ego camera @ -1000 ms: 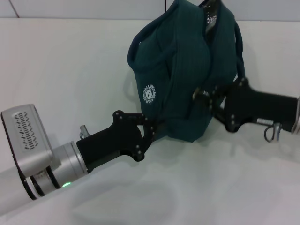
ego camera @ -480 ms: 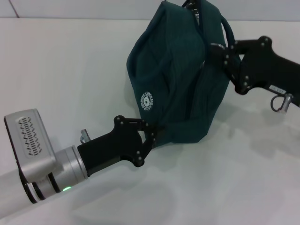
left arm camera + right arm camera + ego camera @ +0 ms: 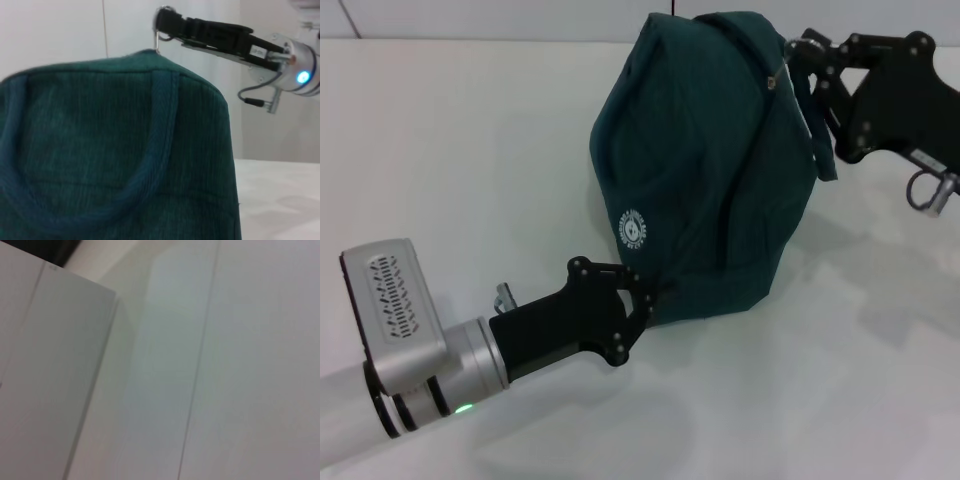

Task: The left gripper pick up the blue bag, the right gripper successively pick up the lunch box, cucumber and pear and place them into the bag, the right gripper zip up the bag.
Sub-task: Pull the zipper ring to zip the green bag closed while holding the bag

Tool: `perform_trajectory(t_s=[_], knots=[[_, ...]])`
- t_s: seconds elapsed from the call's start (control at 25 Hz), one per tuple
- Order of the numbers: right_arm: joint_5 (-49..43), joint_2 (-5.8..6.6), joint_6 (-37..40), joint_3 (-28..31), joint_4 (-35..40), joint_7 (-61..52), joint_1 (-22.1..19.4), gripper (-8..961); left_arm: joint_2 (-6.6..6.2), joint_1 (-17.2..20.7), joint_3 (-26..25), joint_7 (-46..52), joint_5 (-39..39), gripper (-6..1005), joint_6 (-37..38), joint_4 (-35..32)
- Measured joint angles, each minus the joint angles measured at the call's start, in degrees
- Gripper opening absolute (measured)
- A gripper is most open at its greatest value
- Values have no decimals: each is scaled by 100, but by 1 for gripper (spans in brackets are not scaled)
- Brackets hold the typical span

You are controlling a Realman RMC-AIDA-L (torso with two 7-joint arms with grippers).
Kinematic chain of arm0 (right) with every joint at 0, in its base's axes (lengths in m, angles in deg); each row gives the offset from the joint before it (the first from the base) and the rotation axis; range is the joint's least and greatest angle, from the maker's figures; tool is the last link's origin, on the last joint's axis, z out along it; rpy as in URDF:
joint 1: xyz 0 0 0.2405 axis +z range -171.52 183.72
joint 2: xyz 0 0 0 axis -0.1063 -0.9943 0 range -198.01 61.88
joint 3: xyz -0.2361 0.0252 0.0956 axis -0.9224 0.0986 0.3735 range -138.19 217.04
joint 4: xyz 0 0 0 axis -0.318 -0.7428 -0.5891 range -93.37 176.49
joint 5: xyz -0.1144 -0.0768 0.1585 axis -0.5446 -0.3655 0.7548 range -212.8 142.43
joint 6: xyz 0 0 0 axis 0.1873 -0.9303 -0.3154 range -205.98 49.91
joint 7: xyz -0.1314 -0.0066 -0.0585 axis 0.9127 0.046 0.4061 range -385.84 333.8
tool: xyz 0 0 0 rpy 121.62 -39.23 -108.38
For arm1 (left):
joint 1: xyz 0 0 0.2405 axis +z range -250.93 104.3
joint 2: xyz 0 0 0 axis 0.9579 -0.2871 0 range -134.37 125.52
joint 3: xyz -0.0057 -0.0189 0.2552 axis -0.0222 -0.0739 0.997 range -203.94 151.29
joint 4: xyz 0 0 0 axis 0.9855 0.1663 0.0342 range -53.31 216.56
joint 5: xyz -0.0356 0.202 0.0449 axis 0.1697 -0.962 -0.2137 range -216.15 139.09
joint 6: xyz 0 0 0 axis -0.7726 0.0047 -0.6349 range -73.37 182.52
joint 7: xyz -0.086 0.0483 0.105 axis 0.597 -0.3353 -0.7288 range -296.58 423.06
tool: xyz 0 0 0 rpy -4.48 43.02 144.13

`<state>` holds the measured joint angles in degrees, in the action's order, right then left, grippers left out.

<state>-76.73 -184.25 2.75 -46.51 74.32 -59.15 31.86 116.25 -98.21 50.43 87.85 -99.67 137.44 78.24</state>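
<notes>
The blue bag [image 3: 705,170] stands bulging at the middle of the white table, its round white logo facing me. My left gripper [image 3: 645,295] is shut on its lower front corner. Up at the bag's top right, my right gripper [image 3: 790,55] is shut on the metal zipper pull [image 3: 775,78]. The top seam looks closed. The left wrist view shows the bag [image 3: 115,160] with its handle strap, and the right gripper [image 3: 162,20] holding the zipper pull [image 3: 158,42] above its top edge. Lunch box, cucumber and pear are out of view.
The white table [image 3: 470,150] stretches around the bag, meeting a white wall at the back. The right wrist view shows only white wall panels [image 3: 200,365].
My right gripper has travelled up and to the right along the bag's top, pulling the zipper. The gaping opening has closed. The left gripper stayed on the bag's corner.
</notes>
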Motion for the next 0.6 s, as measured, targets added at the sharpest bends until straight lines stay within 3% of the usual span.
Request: perform_trajectory(t_s=[0.48,0.6], knots=[[805,0,55,-909,59,1126,-192,17,8,139,-22,100,697,164,486,0],[861,0,-24,-987,61,1201,-199,17,9,193,-24,337,948,302,827,4]])
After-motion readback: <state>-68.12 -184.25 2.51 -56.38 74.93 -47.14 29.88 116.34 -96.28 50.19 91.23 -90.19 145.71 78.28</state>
